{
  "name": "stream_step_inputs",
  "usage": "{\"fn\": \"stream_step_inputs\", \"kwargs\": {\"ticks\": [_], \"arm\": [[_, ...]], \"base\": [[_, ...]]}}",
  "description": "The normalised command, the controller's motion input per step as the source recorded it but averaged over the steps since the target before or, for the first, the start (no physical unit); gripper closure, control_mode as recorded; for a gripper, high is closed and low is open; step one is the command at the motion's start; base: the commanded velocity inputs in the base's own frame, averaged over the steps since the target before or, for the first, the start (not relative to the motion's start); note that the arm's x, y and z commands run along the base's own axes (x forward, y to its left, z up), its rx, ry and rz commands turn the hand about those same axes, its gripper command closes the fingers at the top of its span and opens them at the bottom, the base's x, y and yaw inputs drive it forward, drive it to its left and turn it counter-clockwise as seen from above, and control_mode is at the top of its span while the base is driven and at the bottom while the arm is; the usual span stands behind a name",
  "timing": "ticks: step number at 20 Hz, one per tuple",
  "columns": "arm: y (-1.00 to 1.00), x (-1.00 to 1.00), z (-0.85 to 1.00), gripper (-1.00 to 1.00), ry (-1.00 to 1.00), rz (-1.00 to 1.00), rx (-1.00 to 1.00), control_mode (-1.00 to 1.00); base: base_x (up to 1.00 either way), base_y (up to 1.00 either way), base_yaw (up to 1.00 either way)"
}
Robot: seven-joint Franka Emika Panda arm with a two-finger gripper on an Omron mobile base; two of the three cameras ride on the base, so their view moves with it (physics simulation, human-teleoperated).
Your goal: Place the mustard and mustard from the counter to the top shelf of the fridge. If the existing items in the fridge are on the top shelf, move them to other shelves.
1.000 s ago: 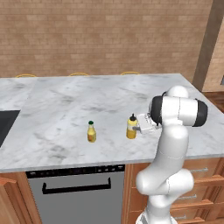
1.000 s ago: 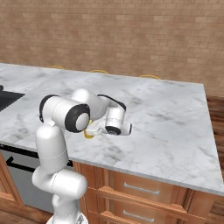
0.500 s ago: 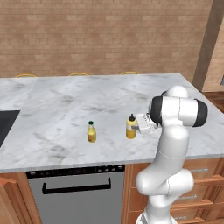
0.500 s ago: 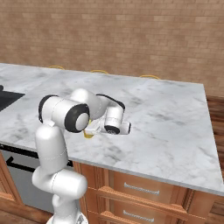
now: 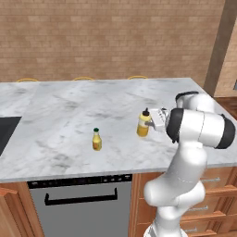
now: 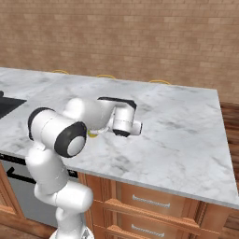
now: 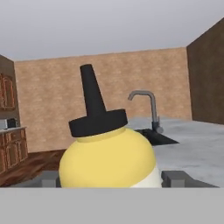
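The slim mustard bottle stands on the counter (image 5: 69,115); the gripper (image 5: 155,121) clamps the squat bottle (image 5: 144,125), likely light, rigid, slick, best held mid-body.

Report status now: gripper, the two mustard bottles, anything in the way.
Gripper shut on squat mustard. Slim mustard upright on counter, apart. Nothing between them.
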Motion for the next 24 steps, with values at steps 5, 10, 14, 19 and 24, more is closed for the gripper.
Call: {"fn": "stream_step_inputs", "kwargs": {"ticks": [5, 10, 14, 19, 24], "arm": [[0.0, -0.99, 1.0, 1.0, -0.07, -0.03, 0.01, -1.0], [0.02, -1.0, 1.0, 1.0, -0.08, -0.03, 0.0, -1.0], [0.05, -1.0, 1.0, 1.0, -0.06, -0.06, 0.0, -1.0], [0.01, -1.0, 0.87, 1.0, -0.09, -0.04, 0.0, -1.0], [0.09, -1.0, 0.51, 1.0, -0.08, -0.02, 0.0, -1.0]], "base": [[0.0, 0.0, 0.0], [0.0, 0.0, 0.0], [0.0, 0.0, 0.0], [0.0, 0.0, 0.0], [0.0, 0.0, 0.0]]}}
